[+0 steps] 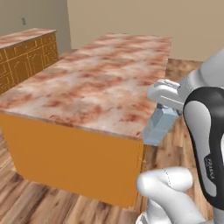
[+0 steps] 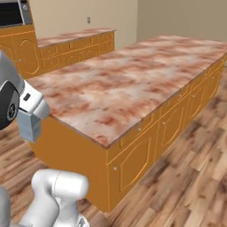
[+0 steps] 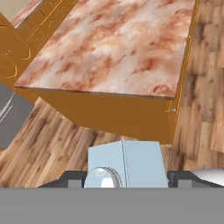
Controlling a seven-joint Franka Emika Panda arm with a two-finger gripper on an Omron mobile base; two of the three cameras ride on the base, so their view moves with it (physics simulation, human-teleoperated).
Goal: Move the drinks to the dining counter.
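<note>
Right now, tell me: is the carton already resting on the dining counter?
No, the carton hangs in the end effector beside the dining counter, over the wooden floor.

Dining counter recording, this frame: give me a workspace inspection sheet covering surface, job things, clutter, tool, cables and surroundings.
Surface: dining counter, reddish mottled marble on orange cabinets, top bare.
Job's things: one grey-blue carton, held off the near corner of the counter, not yet over the slab.
Clutter: nothing seen.
Tool: tool shut on the carton, a finger at either side; carton below the hand in the left base view.
Cables: nothing seen.
Surroundings: wooden floor; side counter with a marble top along the wall; beige walls.
</note>
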